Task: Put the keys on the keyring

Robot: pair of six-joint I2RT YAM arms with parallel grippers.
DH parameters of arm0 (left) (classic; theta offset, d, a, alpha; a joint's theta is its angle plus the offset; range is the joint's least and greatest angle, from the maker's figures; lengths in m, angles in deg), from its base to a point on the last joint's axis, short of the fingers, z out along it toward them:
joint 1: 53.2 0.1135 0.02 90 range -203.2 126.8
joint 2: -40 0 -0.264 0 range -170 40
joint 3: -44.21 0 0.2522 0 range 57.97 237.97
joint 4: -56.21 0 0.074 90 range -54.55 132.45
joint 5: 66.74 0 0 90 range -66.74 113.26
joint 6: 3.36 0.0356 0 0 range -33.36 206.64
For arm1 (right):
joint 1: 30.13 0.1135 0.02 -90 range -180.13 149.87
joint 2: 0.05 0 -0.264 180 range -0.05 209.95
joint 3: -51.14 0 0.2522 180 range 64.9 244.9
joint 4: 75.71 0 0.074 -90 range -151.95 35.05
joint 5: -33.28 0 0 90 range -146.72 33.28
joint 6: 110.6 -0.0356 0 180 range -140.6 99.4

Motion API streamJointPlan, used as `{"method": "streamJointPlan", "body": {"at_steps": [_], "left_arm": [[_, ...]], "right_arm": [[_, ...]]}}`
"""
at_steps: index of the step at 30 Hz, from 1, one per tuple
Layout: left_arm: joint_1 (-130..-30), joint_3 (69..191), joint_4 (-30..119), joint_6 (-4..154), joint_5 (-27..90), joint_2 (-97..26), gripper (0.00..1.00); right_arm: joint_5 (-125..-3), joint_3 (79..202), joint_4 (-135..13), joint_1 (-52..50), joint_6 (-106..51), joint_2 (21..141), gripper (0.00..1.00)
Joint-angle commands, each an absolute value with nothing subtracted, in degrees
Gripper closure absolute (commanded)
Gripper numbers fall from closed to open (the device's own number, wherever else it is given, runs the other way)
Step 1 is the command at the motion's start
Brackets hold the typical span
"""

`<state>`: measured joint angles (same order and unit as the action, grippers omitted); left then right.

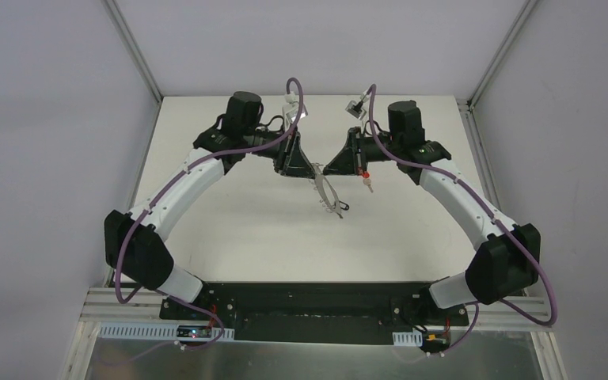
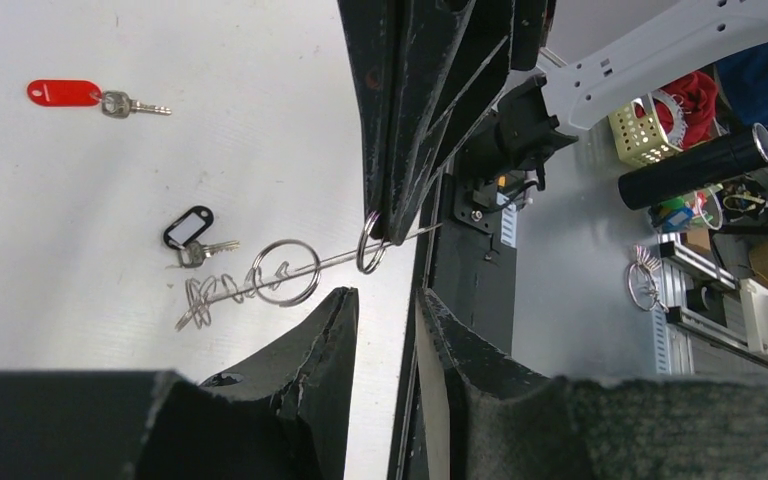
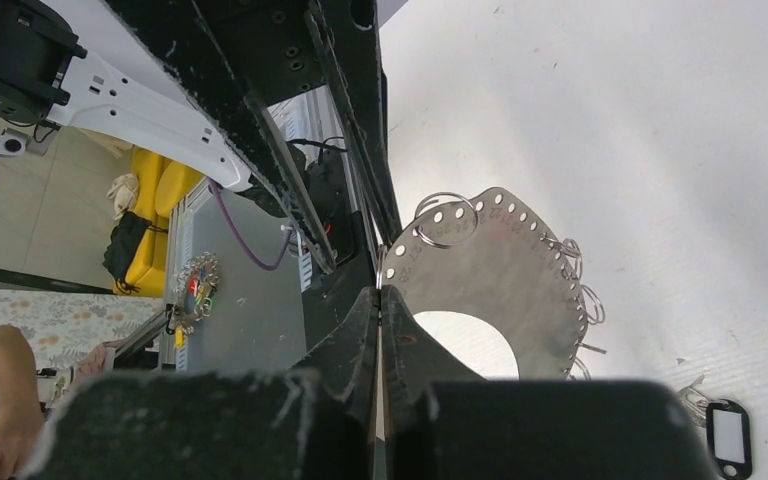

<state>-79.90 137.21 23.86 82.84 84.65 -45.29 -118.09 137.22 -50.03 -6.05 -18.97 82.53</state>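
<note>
Arms are meeting over the middle of the table (image 1: 229, 237), because you are working on one thing with both of them. Your right gripper (image 3: 378, 296) is pressing its fingers together on a small wire ring that hangs on the keyring (image 3: 500, 275). It is holding this grey perforated plate tilted, I think so that the edge is facing your left gripper (image 2: 385, 305). I cannot tell whether the low end is touching the table. The fingers of the left gripper are standing apart and pinching nothing. They are waiting just beside the edge, near a small wire loop (image 2: 370, 246). Both keys are lying on the table, not on the keyring. The red-headed key (image 2: 95, 97) is lying well apart, and the black-tagged key (image 2: 192, 236) is lying near the low end of the plate.

The left wrist view is showing you the keyring only edge-on, as a thin line, but it is giving you both keys and the open gap of your left fingers. The right wrist view is showing the flat face of the plate with its holes, and the pinch, but only the black tag in a corner and no red key. The top view is showing how the arms are posed, but the keys are looking very small there.
</note>
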Motion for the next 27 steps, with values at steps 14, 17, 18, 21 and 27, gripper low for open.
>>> {"method": "streamJointPlan", "body": {"at_steps": [14,17,18,21,27], "left_arm": [[-81.41,139.31,34.07,73.97,88.67,-49.38,0.76],[-81.24,139.51,34.13,73.96,88.84,-49.39,0.78],[-81.17,139.53,34.15,73.98,88.93,-49.38,0.79],[-81.06,139.57,34.22,73.95,89.14,-49.38,0.86],[-80.97,139.40,33.66,74.34,89.20,-49.08,0.96]], "right_arm": [[-122.36,135.07,-58.63,-6.63,-24.81,83.27,1.00],[-122.38,134.46,-58.95,-6.87,-24.82,83.06,1.00],[-122.38,134.28,-59.11,-6.98,-24.82,83.05,1.00],[-122.38,133.84,-59.30,-7.29,-24.88,82.79,1.00],[-122.38,133.72,-59.63,-7.68,-25.15,82.76,1.00]]}}
